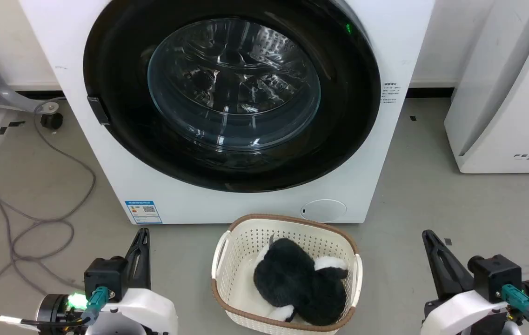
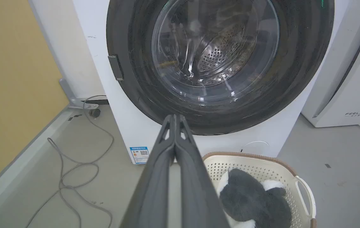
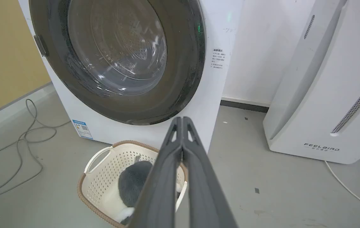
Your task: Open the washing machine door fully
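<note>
The washing machine door (image 1: pixel 115 83) is a glossy black disc with a clear glass bowl at its centre, lying flush against the white washer (image 1: pixel 106 153). A small dark handle tab (image 1: pixel 97 110) sits on the door's left edge. The same door (image 2: pixel 135 63) fills the top of the left wrist view, and the door (image 3: pixel 183 63) shows in the right wrist view too. My left gripper (image 1: pixel 143 231) rests low at the lower left, shut and empty, well short of the door. At the lower right my right gripper (image 1: pixel 427 232) is likewise shut with nothing held.
A cream laundry basket (image 1: pixel 245 232) holding a black and white plush toy (image 1: pixel 297 279) stands on the floor right before the washer. A white air purifier (image 1: pixel 501 93) stands to the right. Grey cables (image 1: pixel 36 223) loop on the floor at the left.
</note>
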Controlling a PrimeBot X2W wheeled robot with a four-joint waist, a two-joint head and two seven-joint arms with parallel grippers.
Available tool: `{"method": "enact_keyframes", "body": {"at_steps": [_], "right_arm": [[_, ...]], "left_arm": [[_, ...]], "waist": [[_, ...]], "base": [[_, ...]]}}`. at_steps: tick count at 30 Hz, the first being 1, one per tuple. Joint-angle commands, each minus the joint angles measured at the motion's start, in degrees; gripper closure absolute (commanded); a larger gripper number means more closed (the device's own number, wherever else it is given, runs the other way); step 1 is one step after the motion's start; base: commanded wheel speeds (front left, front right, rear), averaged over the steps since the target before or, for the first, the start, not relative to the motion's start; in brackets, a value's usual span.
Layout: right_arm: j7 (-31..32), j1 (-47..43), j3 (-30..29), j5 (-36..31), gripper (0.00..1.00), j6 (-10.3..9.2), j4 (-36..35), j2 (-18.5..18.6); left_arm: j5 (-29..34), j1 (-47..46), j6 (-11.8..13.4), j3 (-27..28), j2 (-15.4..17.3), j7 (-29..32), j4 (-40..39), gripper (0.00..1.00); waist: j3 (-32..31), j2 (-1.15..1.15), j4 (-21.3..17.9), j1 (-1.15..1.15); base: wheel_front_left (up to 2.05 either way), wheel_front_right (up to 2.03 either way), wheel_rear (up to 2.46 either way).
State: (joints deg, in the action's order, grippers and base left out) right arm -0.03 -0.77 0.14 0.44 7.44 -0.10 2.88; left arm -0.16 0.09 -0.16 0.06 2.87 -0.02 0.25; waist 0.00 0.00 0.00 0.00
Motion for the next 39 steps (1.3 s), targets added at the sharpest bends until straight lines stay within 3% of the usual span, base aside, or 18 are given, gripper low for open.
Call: {"method": "enact_keyframes", "body": {"at_steps": [1,22,23,39], "right_arm": [[0.0,0.8,-0.1,-0.4,1.00,0.05,0.1,0.0],[0.0,0.8,-0.1,-0.4,1.00,0.05,0.1,0.0],[0.0,0.0,0.0,0.0,0.00,0.00,0.0,0.0],[-1.5,-0.3,0.1,3.2,0.00,0.00,-1.1,0.0]], "left_arm": [[0.2,-0.1,0.2,-0.1,0.0,0.0,-0.2,1.00],[0.2,-0.1,0.2,-0.1,0.0,0.0,-0.2,1.00],[0.0,0.0,0.0,0.0,0.0,0.0,0.0,0.00],[-0.4,0.0,1.3,-0.6,0.0,-1.5,-0.1,0.00]], "waist": [[0.0,0.00,0.0,0.00],[0.0,0.00,0.0,0.00],[0.0,0.00,0.0,0.00],[0.2,0.00,0.0,0.00]], "base": [[0.00,0.00,0.00],[0.00,0.00,0.00],[0.00,0.00,0.00],[0.00,0.00,0.00]]}}
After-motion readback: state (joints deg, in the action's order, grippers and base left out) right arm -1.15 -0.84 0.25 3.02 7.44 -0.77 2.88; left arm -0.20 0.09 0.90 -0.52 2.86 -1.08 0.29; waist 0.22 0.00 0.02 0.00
